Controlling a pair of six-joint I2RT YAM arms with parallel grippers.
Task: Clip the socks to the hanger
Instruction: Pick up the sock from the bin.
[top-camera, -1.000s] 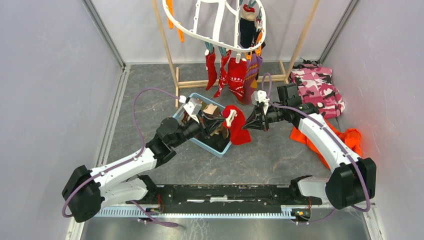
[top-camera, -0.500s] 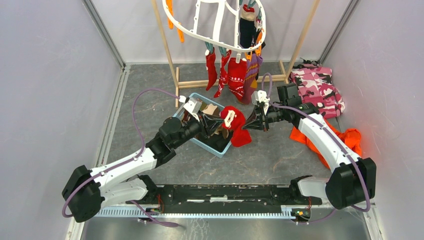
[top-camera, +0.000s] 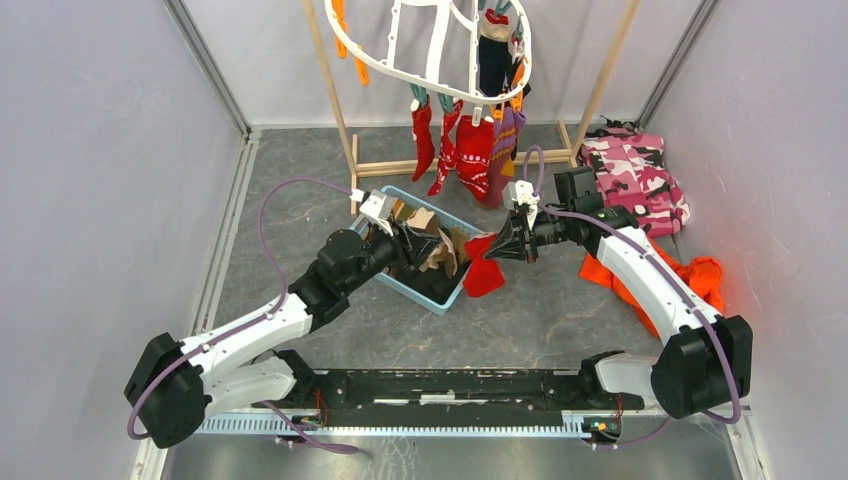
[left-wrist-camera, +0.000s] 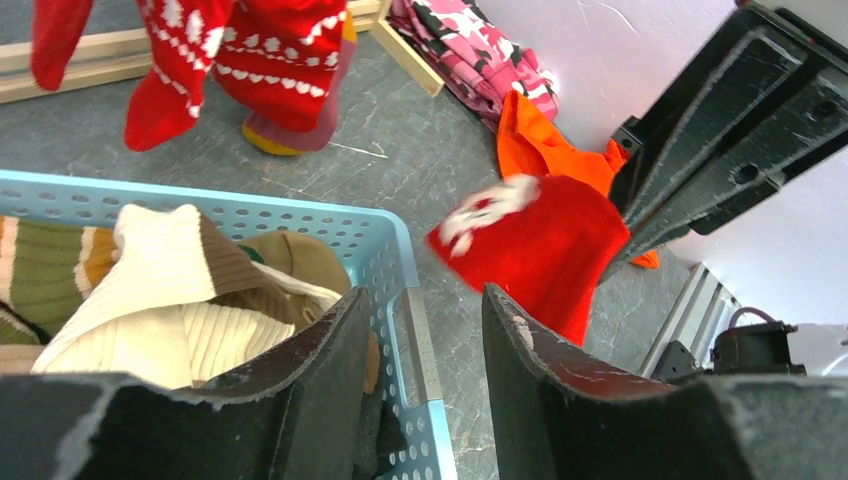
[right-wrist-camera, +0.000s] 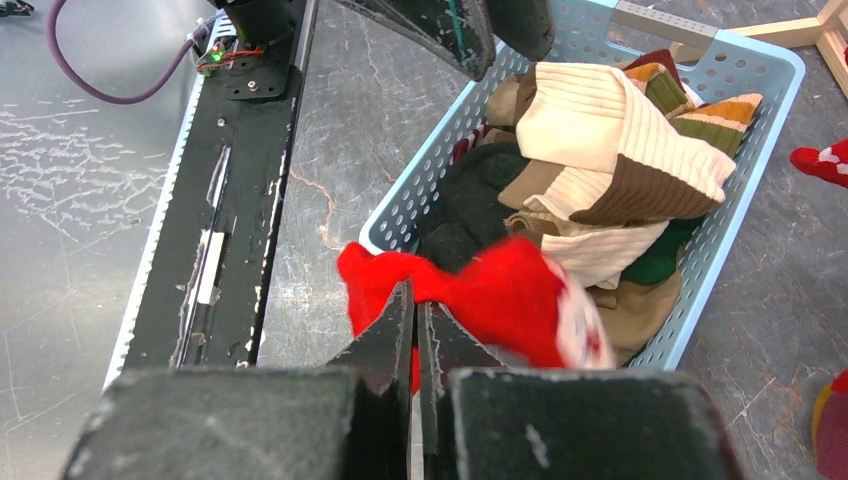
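Dangling beside the basket (top-camera: 437, 297), one red sock (top-camera: 483, 272) sits clamped in the right gripper (top-camera: 494, 250). The left gripper (left-wrist-camera: 420, 310) gapes empty. I reckon it's the hand-over step: next, close the left gripper on the sock.

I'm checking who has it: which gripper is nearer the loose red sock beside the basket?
Right. The right gripper is shut on the red sock at its edge; the left gripper stands open above the blue basket rim, apart from the sock.
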